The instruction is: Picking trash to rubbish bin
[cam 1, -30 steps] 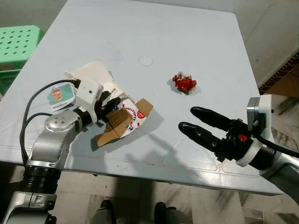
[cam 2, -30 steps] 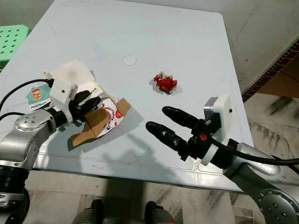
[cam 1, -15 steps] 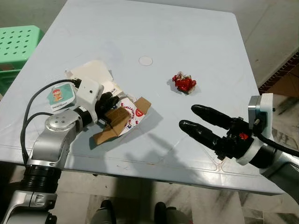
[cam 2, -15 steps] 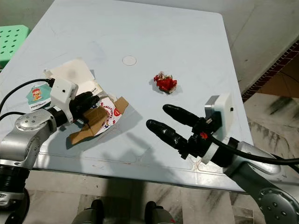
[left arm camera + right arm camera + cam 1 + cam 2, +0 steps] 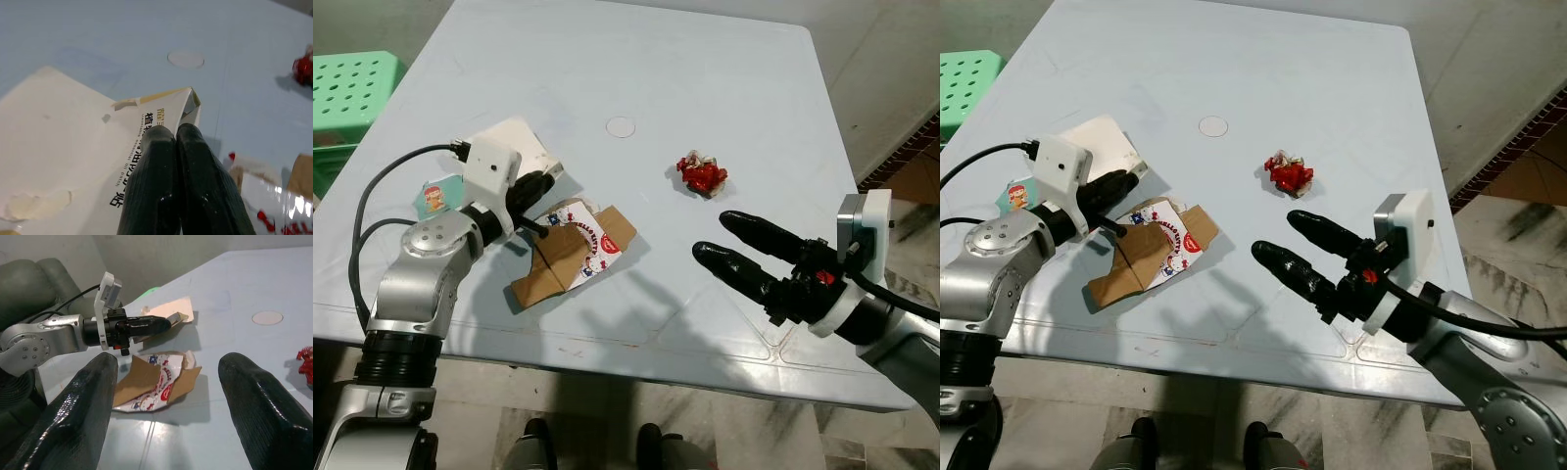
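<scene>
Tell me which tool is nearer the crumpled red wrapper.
Right. The right tool, open, sits just short of the crumpled red wrapper; the left tool, shut, is across the table above the cardboard.

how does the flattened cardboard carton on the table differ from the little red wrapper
The flattened cardboard carton is far larger than the red wrapper. The carton is torn open and lies spread flat, brown with a white printed face, while the wrapper is crumpled into a tight red ball. The carton lies beside the shut left gripper; the wrapper lies just beyond the open right gripper. Both rest loose on the pale table, held by neither gripper.
</scene>
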Motion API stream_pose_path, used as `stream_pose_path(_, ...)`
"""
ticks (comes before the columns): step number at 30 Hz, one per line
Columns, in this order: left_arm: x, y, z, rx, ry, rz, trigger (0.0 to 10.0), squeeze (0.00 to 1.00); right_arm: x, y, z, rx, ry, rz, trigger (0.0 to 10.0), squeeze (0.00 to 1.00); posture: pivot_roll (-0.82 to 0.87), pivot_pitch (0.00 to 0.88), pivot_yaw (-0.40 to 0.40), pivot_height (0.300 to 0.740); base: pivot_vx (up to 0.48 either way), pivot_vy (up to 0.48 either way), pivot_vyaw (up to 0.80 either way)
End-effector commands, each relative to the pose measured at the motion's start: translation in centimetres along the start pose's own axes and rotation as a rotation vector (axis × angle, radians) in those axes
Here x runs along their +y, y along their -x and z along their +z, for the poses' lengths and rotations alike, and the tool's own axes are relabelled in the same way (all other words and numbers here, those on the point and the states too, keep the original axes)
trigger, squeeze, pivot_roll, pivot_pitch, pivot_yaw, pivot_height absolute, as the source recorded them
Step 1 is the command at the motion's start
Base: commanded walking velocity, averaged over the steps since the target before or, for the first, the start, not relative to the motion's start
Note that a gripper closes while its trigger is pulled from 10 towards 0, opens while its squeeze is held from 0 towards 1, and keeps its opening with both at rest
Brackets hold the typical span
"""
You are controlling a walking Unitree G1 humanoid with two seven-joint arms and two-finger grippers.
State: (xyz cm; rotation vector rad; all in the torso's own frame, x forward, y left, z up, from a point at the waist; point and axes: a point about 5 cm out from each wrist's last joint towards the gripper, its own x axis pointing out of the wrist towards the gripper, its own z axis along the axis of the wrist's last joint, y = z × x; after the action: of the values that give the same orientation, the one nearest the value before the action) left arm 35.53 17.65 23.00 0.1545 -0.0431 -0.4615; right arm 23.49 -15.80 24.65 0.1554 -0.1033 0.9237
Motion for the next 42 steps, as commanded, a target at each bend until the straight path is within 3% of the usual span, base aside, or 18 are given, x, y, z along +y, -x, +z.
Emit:
stream_pose_path(1, -0.1, 0.0, 0.9, -0.031, -0.002, 0.005, 0.0, 0.0, -0.2, 0.0, 0.0, -0.01, 0.01, -0.019, 10.0, 0.0, -0.06, 0.269, -0.063, 0.74, 0.0, 0.0, 0.0)
stream_pose_path(4, -0.2, -0.1, 2.0, -0.065, -0.002, 0.013, 0.0, 0.0, -0.8, -0.2, 0.2, -0.043, 0.015, -0.051, 10.0, 0.0, -0.06, 0.253, -0.064, 0.74, 0.0, 0.0, 0.0)
stream_pose_path(6, -0.1, -0.1, 2.8, -0.093, -0.005, 0.025, 6.3, 0.0, -1.1, -0.4, 0.3, -0.061, 0.015, -0.071, 10.0, 0.0, -0.05, 0.244, -0.065, 0.74, 0.0, 0.0, 0.0)
stream_pose_path(7, -0.1, -0.1, 3.6, -0.118, -0.012, 0.033, 10.0, 0.0, -1.5, -0.5, 0.4, -0.077, 0.014, -0.092, 10.0, 0.0, -0.05, 0.231, -0.068, 0.74, 0.0, 0.0, 0.0)
stream_pose_path(16, 0.0, 0.0, 5.0, -0.173, 0.009, 0.053, 10.0, 0.0, -2.9, -1.0, 0.4, -0.131, 0.016, -0.168, 10.0, 0.0, -0.03, 0.196, -0.082, 0.74, 0.0, 0.0, 0.0)
stream_pose_path(20, -0.3, 0.0, 5.0, -0.193, 0.065, 0.06, 10.0, 0.0, -3.5, -1.4, 0.2, -0.154, 0.013, -0.206, 10.0, 0.0, -0.02, 0.176, -0.087, 0.74, 0.0, 0.0, 0.0)
stream_pose_path(28, -2.2, 0.0, 5.5, -0.251, 0.118, -0.005, 10.0, 0.0, -4.1, -2.4, 0.0, -0.237, -0.03, -0.253, 10.0, 0.0, 0.0, 0.126, -0.09, 0.74, 0.0, 0.0, 0.0)
stream_pose_path(32, -3.5, -0.5, 6.0, -0.273, 0.197, -0.047, 10.0, 0.0, -4.2, -2.9, -0.1, -0.251, -0.03, -0.249, 10.0, 0.0, 0.0, 0.106, -0.09, 0.74, 0.0, 0.0, 0.0)
stream_pose_path(33, -3.8, -0.6, 6.1, -0.28, 0.216, -0.054, 10.0, 0.0, -4.3, -3.0, -0.2, -0.256, -0.031, -0.248, 10.0, 0.84, 0.01, 0.099, -0.092, 0.74, 0.0, 0.0, 0.0)
stream_pose_path(34, -3.9, -0.7, 6.1, -0.284, 0.225, -0.055, 10.0, 0.0, -4.3, -3.0, -0.2, -0.257, -0.032, -0.248, 10.0, 0.84, 0.01, 0.099, -0.092, 0.74, 0.0, 0.0, 0.0)
stream_pose_path(35, -4.0, -0.8, 6.2, -0.289, 0.239, -0.056, 10.0, 0.0, -4.4, -3.0, -0.2, -0.264, -0.035, -0.246, 10.0, 1.0, 0.01, 0.097, -0.093, 0.74, 0.0, 0.0, 0.0)
stream_pose_path(41, -4.3, -1.0, 6.5, -0.315, 0.336, -0.058, 10.0, 0.0, -4.7, -3.1, 0.0, -0.273, -0.018, -0.266, 10.0, 1.0, 0.0, 0.09, -0.097, 0.74, 0.0, 0.0, 0.0)
stream_pose_path(42, -4.2, -1.0, 6.7, -0.332, 0.405, -0.059, 10.0, 0.0, -4.8, -3.1, 0.0, -0.276, -0.016, -0.266, 10.0, 1.0, 0.0, 0.09, -0.099, 0.74, 0.0, 0.0, 0.0)
